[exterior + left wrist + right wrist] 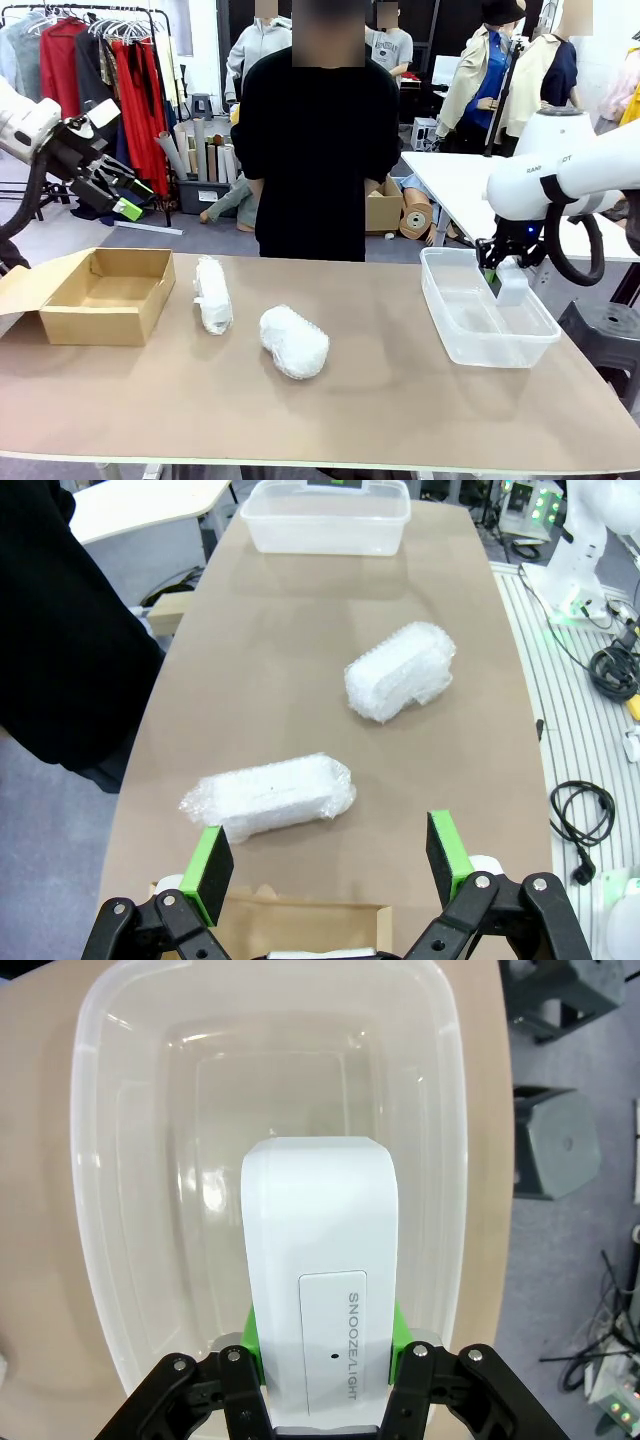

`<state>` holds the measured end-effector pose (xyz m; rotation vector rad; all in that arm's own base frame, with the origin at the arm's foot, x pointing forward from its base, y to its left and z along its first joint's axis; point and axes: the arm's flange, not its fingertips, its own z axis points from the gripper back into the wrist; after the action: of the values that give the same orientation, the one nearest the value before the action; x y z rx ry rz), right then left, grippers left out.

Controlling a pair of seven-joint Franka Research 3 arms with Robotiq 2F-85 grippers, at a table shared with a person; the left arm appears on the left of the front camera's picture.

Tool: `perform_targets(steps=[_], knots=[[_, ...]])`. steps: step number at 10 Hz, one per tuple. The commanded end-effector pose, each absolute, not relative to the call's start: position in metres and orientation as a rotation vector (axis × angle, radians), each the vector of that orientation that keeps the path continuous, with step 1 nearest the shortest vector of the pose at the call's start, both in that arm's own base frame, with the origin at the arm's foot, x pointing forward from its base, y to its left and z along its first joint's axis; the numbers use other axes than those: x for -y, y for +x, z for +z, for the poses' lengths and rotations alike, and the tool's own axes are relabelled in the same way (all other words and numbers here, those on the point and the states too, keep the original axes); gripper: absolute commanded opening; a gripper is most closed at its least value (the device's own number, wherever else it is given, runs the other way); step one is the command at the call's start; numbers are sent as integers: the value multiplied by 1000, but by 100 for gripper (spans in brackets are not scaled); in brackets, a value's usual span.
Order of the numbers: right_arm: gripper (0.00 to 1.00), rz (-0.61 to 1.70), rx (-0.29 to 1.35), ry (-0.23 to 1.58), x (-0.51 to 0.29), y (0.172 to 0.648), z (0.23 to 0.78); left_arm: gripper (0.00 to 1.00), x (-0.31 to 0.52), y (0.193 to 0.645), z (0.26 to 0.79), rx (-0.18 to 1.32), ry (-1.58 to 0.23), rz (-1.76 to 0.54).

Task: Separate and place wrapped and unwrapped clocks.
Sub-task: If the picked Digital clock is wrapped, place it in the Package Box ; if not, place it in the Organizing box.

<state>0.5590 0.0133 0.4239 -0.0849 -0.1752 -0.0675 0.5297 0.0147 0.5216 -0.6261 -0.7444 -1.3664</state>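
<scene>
My right gripper (pixel 503 278) is shut on the bare white clock (pixel 320 1270), holding it just above the clear plastic tub (pixel 120 1290); the same clock (pixel 512 283) shows over the tub (pixel 450 325) at the right of the table. Two bubble-wrapped clocks lie on the table: a slim roll (pixel 212 294) and a fat oval bundle (pixel 294 342). In the left wrist view the roll (pixel 270 796) lies just beyond my open left gripper (pixel 330 865), with the oval bundle (pixel 400 670) farther off. My left gripper (pixel 118 190) hangs high above the table's left end.
An open brown cardboard box (pixel 105 295) sits at the left end of the table, below my left gripper. A person in black (pixel 315 150) stands at the far edge. The tub (pixel 325 518) lies at the far end in the left wrist view.
</scene>
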Motion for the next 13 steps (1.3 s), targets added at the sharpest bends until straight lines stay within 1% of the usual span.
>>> perform_targets(steps=[1,6,10,12,13], knots=[[0,-108,175,-77,-17,575,422,100,-15,529,522,746,-630,-1367],[0,-134,134,-98,-24,606,382,100,-15,529,522,746,-630,-1367],[0,-140,103,-114,-28,605,345,100,-15,529,522,746,-630,-1367],[0,-144,94,-114,-29,602,338,100,-15,529,522,746,-630,-1367],[11,-155,82,-108,-28,600,338,100,-15,529,522,746,-630,-1367]])
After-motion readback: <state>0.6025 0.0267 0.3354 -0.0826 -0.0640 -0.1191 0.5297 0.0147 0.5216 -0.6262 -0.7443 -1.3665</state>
